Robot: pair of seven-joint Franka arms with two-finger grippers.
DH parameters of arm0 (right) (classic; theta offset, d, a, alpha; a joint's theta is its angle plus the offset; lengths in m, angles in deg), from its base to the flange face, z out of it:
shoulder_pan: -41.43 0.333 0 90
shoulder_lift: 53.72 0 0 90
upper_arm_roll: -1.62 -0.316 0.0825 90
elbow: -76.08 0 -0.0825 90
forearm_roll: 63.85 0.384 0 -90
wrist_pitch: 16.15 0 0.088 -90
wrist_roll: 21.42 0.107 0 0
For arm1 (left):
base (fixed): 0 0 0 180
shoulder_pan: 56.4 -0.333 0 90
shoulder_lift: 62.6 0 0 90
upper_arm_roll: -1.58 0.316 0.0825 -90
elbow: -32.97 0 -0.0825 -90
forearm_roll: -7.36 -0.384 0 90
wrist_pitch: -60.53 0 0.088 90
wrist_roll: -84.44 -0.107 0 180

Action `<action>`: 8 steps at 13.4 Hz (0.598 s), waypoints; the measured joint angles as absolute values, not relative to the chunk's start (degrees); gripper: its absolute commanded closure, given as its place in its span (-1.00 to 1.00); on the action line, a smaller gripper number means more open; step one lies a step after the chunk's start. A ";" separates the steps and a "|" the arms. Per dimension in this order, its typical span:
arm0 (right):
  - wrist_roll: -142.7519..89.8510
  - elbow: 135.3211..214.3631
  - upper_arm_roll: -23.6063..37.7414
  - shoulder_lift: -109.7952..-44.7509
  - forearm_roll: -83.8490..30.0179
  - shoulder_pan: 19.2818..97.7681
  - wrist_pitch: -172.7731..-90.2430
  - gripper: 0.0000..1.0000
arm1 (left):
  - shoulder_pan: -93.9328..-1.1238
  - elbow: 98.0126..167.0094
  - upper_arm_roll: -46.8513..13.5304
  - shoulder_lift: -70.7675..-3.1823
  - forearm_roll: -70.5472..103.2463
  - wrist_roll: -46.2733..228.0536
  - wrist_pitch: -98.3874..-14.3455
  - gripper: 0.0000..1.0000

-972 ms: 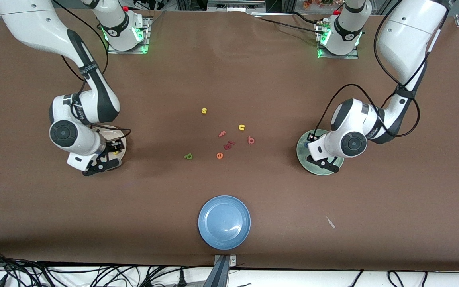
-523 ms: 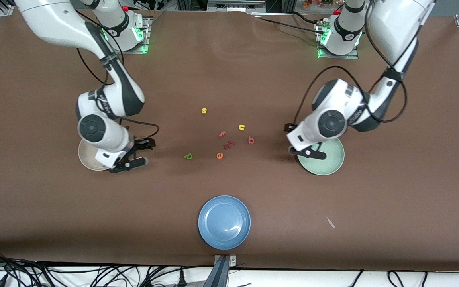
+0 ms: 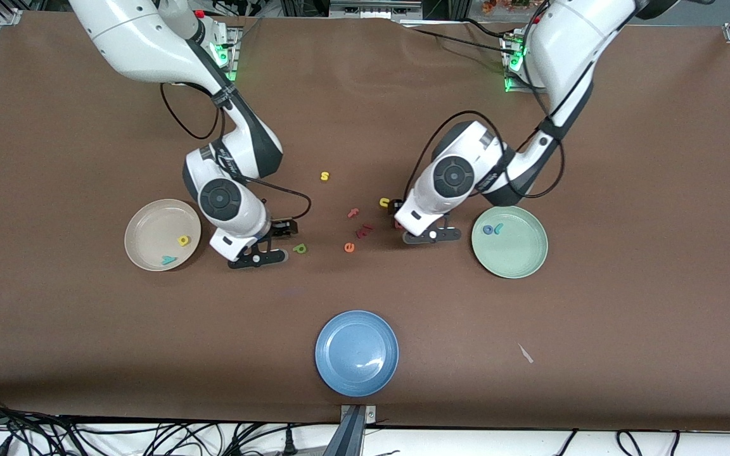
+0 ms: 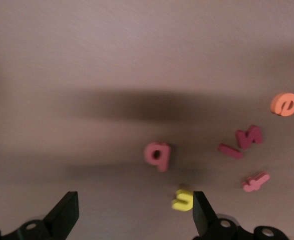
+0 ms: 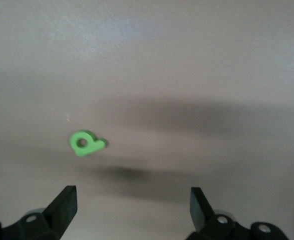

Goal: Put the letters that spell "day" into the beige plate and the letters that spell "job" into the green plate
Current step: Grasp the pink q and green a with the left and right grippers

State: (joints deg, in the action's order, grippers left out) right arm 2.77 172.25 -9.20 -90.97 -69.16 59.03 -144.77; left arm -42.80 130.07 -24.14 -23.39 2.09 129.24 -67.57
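The beige plate [image 3: 143, 225] holds the yellow "d" [image 3: 182, 240] and the teal "y" [image 3: 167, 259]. In the green plate [image 3: 520, 259] lie the blue "o" [image 3: 487, 229] and the light-blue "j" [image 3: 497, 228]. The green "p" [image 3: 300, 249] [image 5: 85, 142] lies on the table just beside my right gripper [image 3: 271, 244] [image 5: 131, 207], which is open and empty. My left gripper [image 3: 417, 221] [image 4: 132, 215] hangs open and empty over the salmon "b" [image 4: 158, 155], which it mostly hides in the front view.
Loose letters lie mid-table: a yellow "s" [image 3: 324, 176], a yellow "u" [image 3: 384, 202] [image 4: 182, 199], a pink "f" [image 3: 353, 213], dark red pieces [image 3: 364, 230] and an orange "e" [image 3: 349, 247] [image 4: 284, 104]. A blue plate [image 3: 357, 353] sits near the front edge.
Both arms have swung from over their plates toward the middle letters. Both grippers opened, and the "d" and the "o" now lie uncovered in the plates.
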 measured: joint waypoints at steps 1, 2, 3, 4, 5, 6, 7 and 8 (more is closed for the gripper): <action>5.95 171.85 -9.20 -91.72 -69.14 59.60 -146.54 -1.00 | -42.11 130.01 -23.92 -22.22 1.30 129.44 -69.39 -0.83; 9.07 171.67 -9.21 -92.53 -69.14 60.20 -148.68 -1.00 | -41.79 129.96 -23.89 -21.22 0.07 129.72 -70.97 -0.73; 11.46 171.40 -9.22 -93.35 -69.14 60.80 -150.41 -1.00 | -41.67 129.89 -23.88 -20.37 -0.92 129.89 -71.79 -0.63; 13.36 170.87 -9.22 -94.23 -69.14 61.33 -151.41 -1.00 | -41.61 129.86 -23.84 -19.60 -1.93 129.91 -72.11 -0.56; 15.03 170.03 -9.21 -95.10 -69.14 61.68 -151.91 -1.00 | -41.49 129.84 -23.83 -18.73 -3.47 129.91 -72.24 -0.48; 16.27 169.24 -9.20 -95.78 -69.14 61.86 -152.02 -1.00 | -41.37 129.78 -23.82 -18.06 -4.73 129.96 -72.33 -0.33; 17.05 168.44 -9.20 -96.41 -69.14 62.04 -152.02 -1.00 | -41.27 129.68 -23.82 -17.52 -5.61 129.98 -72.42 -0.05; 17.35 167.73 -9.20 -96.99 -69.14 62.24 -152.03 -0.98 | -41.21 129.51 -23.82 -17.28 -6.06 129.98 -72.45 0.14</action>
